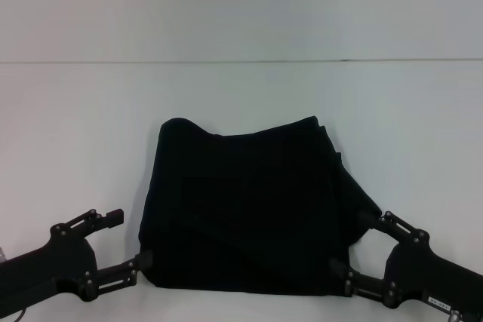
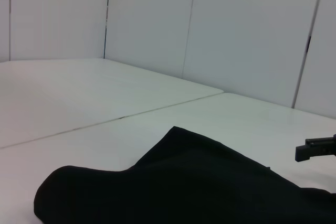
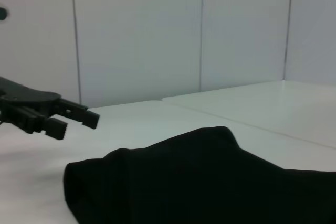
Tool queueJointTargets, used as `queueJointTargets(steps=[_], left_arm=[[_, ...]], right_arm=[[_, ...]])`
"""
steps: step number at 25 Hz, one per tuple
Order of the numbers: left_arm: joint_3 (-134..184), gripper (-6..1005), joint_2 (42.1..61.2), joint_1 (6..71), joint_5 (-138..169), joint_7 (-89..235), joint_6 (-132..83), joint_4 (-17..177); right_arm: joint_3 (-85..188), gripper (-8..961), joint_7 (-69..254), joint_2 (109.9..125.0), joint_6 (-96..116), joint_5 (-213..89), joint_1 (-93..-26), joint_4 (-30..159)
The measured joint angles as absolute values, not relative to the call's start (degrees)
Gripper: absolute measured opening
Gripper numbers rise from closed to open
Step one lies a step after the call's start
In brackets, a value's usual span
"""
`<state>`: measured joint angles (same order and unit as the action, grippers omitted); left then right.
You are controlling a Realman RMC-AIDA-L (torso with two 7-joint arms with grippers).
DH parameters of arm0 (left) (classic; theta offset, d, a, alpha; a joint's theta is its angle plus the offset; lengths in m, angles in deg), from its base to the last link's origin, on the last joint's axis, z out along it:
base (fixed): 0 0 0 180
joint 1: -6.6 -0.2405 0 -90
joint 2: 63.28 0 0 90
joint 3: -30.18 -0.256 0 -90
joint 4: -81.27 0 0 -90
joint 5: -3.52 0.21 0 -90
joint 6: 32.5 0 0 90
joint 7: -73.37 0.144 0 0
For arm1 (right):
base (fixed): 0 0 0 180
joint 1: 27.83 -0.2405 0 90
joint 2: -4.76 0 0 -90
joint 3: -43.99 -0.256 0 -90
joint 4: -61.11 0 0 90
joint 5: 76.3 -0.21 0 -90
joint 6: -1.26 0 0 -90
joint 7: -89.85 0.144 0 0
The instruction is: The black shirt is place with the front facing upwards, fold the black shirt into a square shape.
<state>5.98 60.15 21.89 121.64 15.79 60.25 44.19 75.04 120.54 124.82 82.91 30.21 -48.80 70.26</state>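
The black shirt [image 1: 249, 209] lies on the white table [image 1: 241, 96] in the head view, folded into a rough square, plain black side up; no lettering shows. My left gripper [image 1: 127, 239] is open at the shirt's near left corner, its lower finger above the cloth edge. My right gripper [image 1: 355, 244] is open at the near right corner, its fingers above the shirt's right edge. The shirt also shows in the left wrist view [image 2: 184, 187] and in the right wrist view [image 3: 210, 177]. The left gripper shows far off in the right wrist view [image 3: 58, 116].
A seam [image 1: 241, 61] runs across the table behind the shirt. Pale wall panels [image 2: 236, 30] stand beyond the table. One finger of the right gripper [image 2: 316, 148] shows at the edge of the left wrist view.
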Motion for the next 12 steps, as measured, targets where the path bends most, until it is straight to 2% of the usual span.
queueJointTargets(steps=[12], left_arm=[[6.2,867,60.34,22.1,121.7,15.8,60.2,44.3]], right_arm=[[73.7,940,120.7,124.7,82.9,30.2,-49.0,70.4]])
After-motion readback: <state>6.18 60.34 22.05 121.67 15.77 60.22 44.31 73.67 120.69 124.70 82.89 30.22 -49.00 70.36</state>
